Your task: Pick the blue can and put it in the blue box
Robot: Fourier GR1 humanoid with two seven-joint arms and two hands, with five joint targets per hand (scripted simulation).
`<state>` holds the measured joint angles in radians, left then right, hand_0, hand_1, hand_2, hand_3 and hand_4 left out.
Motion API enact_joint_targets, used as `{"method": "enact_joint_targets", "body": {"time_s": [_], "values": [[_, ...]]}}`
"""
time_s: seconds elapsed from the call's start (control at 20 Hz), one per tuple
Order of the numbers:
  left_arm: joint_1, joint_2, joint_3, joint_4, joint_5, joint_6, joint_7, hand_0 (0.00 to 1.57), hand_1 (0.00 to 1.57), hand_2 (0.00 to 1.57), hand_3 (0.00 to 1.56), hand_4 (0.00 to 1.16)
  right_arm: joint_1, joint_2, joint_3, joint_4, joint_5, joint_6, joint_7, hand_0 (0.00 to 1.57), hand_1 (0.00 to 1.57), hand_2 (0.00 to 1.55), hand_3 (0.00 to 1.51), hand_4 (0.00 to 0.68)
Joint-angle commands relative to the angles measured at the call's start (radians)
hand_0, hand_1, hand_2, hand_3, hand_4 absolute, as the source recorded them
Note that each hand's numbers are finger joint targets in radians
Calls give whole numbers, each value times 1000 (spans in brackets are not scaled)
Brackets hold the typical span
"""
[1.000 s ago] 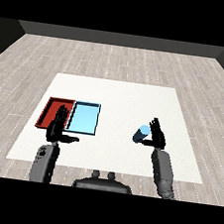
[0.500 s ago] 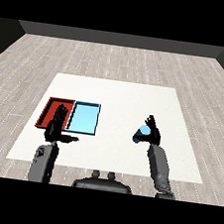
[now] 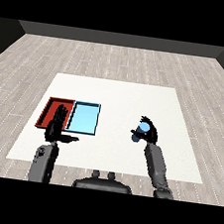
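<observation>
The blue can (image 3: 142,127) stands on the white table, right of centre. My right hand (image 3: 149,134) is curled round it, thumb across its near side and fingers round its far side. The light blue tray (image 3: 84,117) lies left of centre, about a tray's length from the can. My left hand (image 3: 56,128) is held up with straight fingers in front of the red tray (image 3: 51,107), covering that tray's near edge; it holds nothing.
The red tray and the light blue tray lie side by side, touching. The white table (image 3: 121,97) sits on a grey plank floor, with its edges well beyond both hands.
My right hand has gone from upright and open beside the can to curled round it. The left hand has stayed where it was.
</observation>
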<state>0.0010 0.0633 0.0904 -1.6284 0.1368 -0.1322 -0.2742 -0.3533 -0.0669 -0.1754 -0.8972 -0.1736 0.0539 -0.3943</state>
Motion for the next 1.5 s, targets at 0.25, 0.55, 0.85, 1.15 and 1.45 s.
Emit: {"method": "enact_joint_targets", "body": {"time_s": [0.25,0.55,0.85,1.15,1.45], "values": [[-62,26,41,82,21,-17,-24,0,0,0,0,0,-5,32,65,-79,61,-135,78,1533,1533,1487,1454,597],[28,-16,-34,-2,-55,22,-35,0,0,0,0,0,16,48,143,-295,87,-160,239,1481,1481,1472,1438,619],[-26,-14,-53,37,-78,25,-13,0,0,0,0,0,21,24,184,-416,110,-112,210,1449,1449,1471,1444,629],[-80,-62,-102,103,1,-13,54,0,0,0,0,0,-27,65,223,-459,139,-144,222,1465,1465,1453,1429,635],[-59,-63,-164,42,6,36,101,0,0,0,0,0,-98,67,274,-342,100,-208,158,1479,1479,1454,1430,641]]}}
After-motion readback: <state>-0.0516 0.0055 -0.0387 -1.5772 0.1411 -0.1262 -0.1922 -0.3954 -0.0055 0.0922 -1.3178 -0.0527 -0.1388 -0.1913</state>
